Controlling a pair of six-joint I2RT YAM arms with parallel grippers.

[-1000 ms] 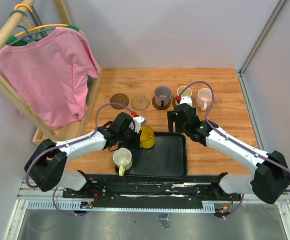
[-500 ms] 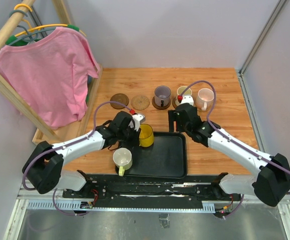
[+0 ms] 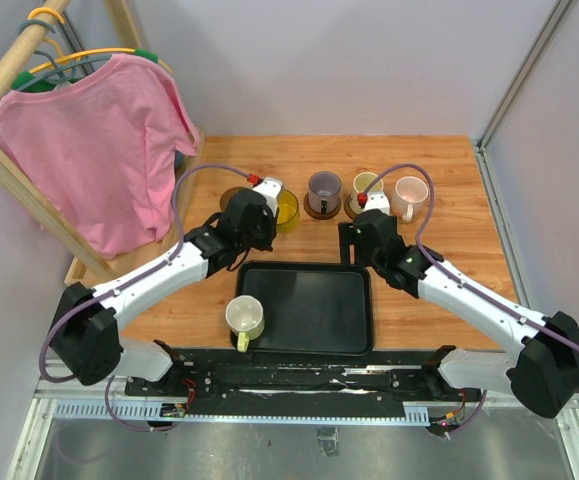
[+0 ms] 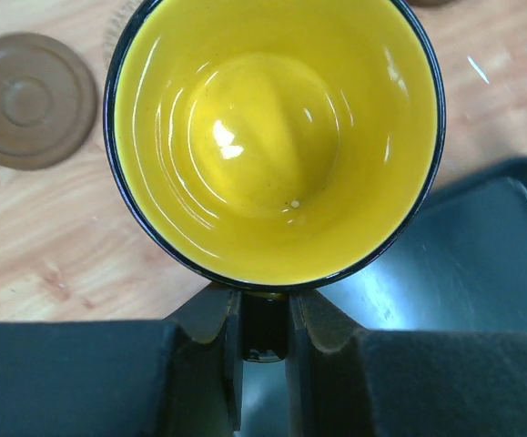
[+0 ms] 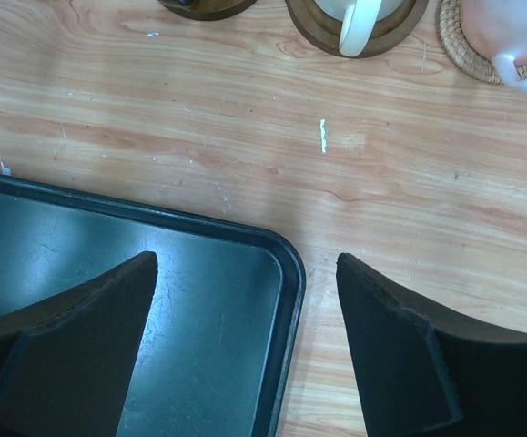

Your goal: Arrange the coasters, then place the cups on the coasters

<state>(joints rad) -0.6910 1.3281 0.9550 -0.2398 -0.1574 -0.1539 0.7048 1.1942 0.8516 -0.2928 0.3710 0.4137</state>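
Five cups show from above: the yellow cup [image 3: 287, 207], glossy with a dark rim, is clenched in the left gripper [image 3: 271, 205] beyond the black tray [image 3: 314, 310]. The grey-purple cup [image 3: 324, 187], white cup [image 3: 367, 184] and pink cup [image 3: 409, 195] stand ahead of the right gripper [image 3: 351, 240], and the cream cup [image 3: 246, 317] sits behind both. At the left wrist, the fingers [image 4: 231, 341] pinch the yellow cup at its near side, with one dark brown coaster [image 4: 33, 100] to the left. At the right wrist, the jaws are spread and empty over the tray's corner, and one woven coaster [image 5: 459, 45] lies under the pink cup.

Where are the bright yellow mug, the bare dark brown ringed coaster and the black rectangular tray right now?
bright yellow mug [image 4: 272, 137]: left wrist view, inside bottom of the cup.
bare dark brown ringed coaster [image 4: 31, 100]: left wrist view, centre of its top.
black rectangular tray [image 3: 319, 310]: top external view, bare floor.
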